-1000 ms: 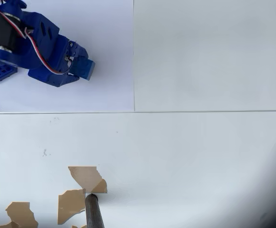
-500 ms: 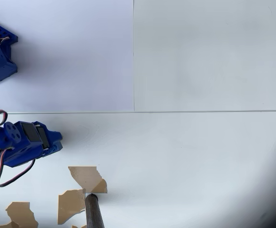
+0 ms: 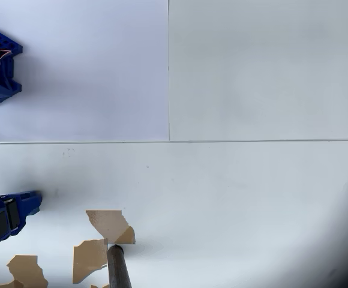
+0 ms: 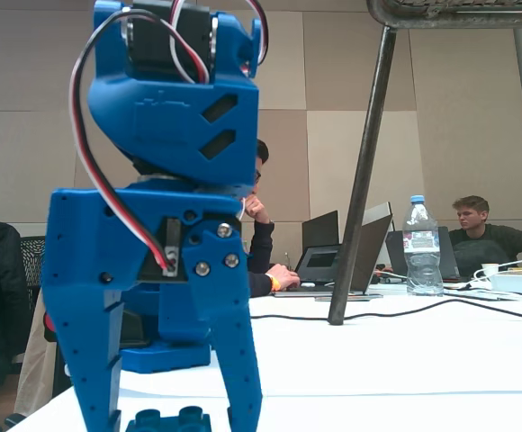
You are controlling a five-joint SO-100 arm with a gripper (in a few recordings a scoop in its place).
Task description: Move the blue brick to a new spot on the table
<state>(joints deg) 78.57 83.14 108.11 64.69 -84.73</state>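
Blue two-finger plastic gripper (image 4: 166, 409) spread wide, straddling small blue studded plastic toy brick (image 4: 168, 419) on white table (image 4: 405, 369).
Light, rigid, slick-sided; best pinched across flat opposite side walls, below studs.

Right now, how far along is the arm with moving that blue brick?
Done: in the fixed view the gripper stands over the blue brick, fingers open and straddling it. In hand: nothing is gripped; the brick sits on the table, so the carry and set-down look finished. Left: moving the gripper clear of it.
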